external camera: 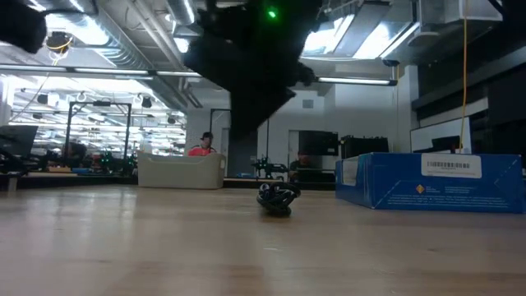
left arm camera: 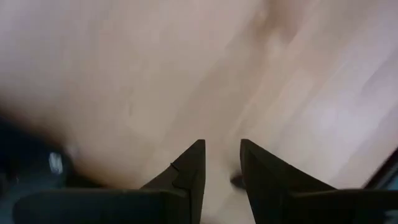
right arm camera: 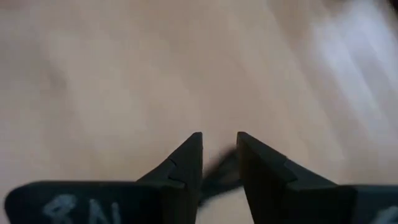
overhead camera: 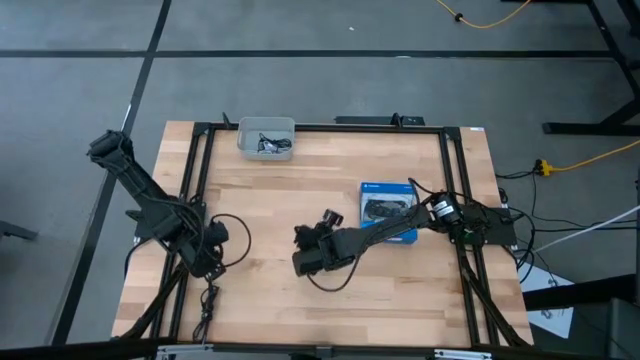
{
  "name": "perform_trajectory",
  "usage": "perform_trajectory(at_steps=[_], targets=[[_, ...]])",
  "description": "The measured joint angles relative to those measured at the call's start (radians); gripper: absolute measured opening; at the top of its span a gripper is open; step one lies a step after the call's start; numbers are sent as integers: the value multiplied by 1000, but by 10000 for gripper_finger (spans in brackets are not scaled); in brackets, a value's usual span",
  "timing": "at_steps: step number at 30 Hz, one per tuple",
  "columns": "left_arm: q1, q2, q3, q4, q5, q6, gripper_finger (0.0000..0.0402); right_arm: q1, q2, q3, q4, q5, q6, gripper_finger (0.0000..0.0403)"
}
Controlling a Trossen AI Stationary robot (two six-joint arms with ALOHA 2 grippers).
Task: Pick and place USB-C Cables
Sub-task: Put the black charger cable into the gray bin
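A: Listing from the table's front edge, what comes first?

B: Item one: a thin black cable [overhead camera: 210,297], lying loose on the wood at front left. I take it for one of the USB-C cables, not yet collected.

A: And the arm next to it?

B: Item two: the left gripper [left arm camera: 222,144], low near that cable. Its jaws stand narrowly apart with nothing between them. It is moving, perhaps ready for the loose cable.

A: The other arm?

B: Item three: the right gripper [overhead camera: 303,265], stretched from the right side to mid-table. The low view shows it raised clear of the wood. Its jaws are partly open with nothing between them. A thin dark loop shows beneath it from above, which may be a cable or its own wiring.

A: Behind it?

B: Item four: a black bundle [external camera: 275,200], coiled on the wood just beside the right forearm. It is within reach, so probably the next pick.

Item five: the blue box [overhead camera: 388,205], flat, partly under that arm. It is no part of the job.

A: Farthest?

B: Item six: a grey bin [overhead camera: 266,126] at the far edge, with cables [overhead camera: 270,146] already inside. That makes it the likely drop-off.
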Motion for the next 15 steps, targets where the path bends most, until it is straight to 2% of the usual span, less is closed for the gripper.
perform_trajectory(at_steps=[3, 7, 10, 15], targets=[[0, 0, 0, 23, -113, 107, 93, -15, -9, 0, -104, 0, 98, 103], [0, 0, 0, 33, -211, 225, 93, -16, -9, 0, -204, -89, 240, 103], [0, 0, 0, 32, -272, 294, 93, -16, -9, 0, -199, -158, 306, 103], [0, 0, 0, 32, -400, 367, 93, -16, -9, 0, -149, -193, 337, 103]])
